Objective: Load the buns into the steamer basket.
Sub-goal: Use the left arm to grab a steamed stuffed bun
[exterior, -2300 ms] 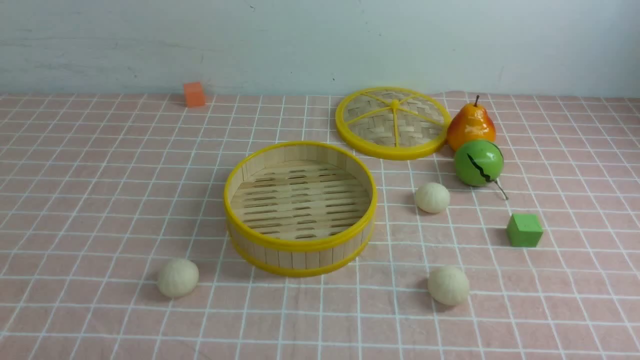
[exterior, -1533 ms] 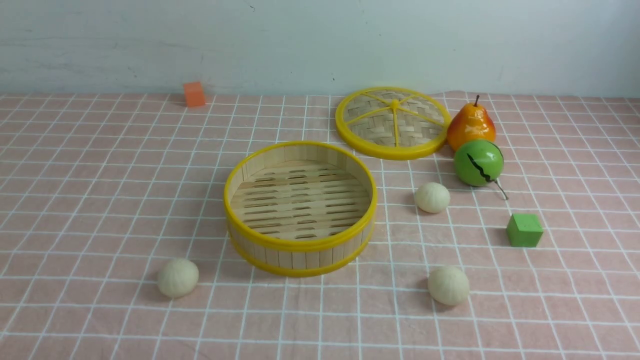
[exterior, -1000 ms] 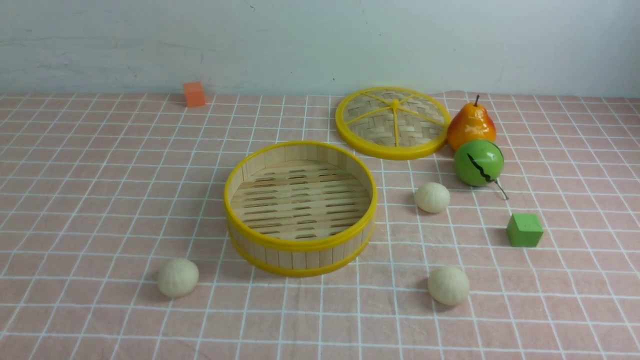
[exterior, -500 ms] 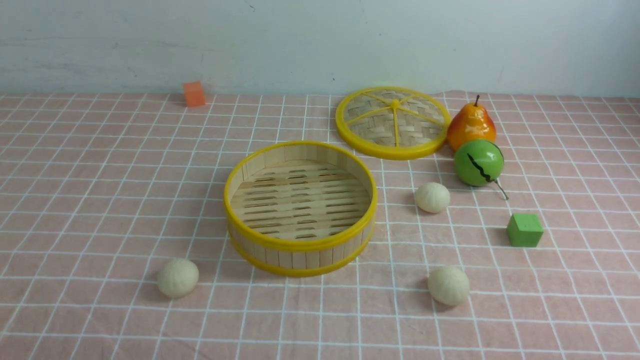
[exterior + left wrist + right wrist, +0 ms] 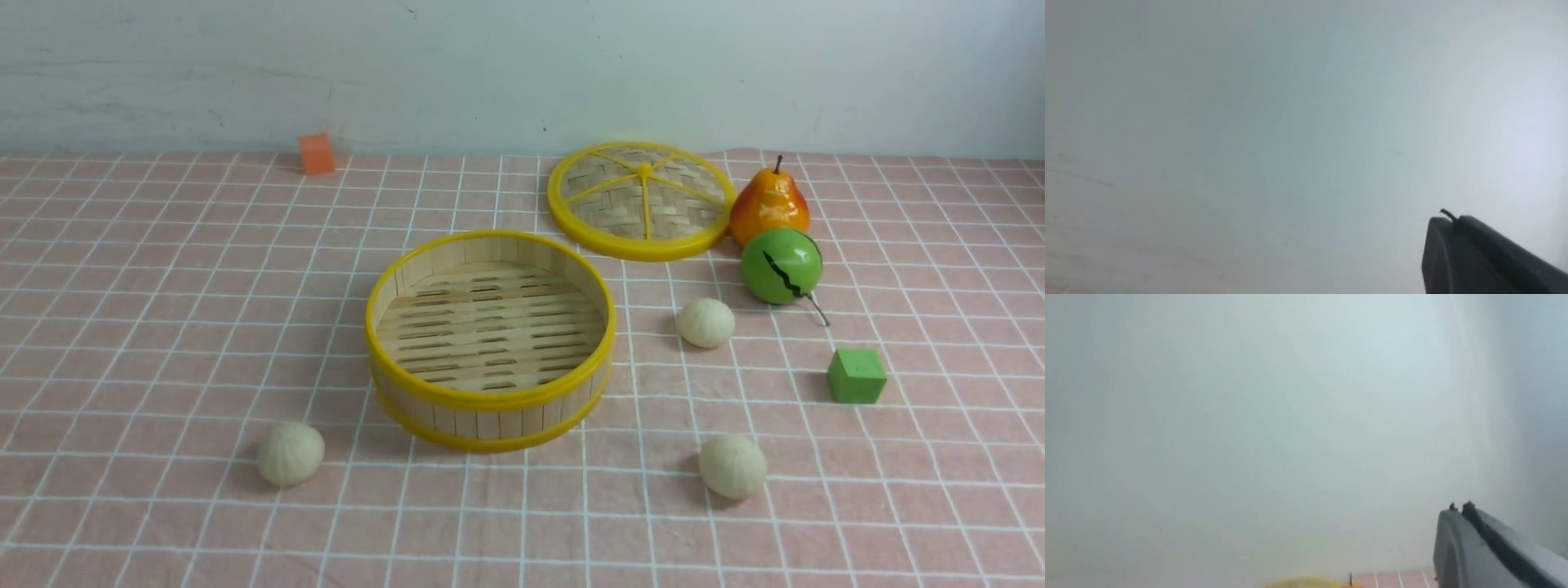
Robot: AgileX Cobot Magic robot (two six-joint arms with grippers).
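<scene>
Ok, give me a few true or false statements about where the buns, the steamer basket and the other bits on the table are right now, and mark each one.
1. The steamer basket holds no buns. True.
2. All three buns lie to the basket's right. False: the left bun lies at its near left. Only the far right bun and the near right bun are on the right.
3. The woven lid covers the basket. False: it lies flat on the cloth behind the basket, apart from it.
4. The green ball sits just in front of the pear. True.
</scene>
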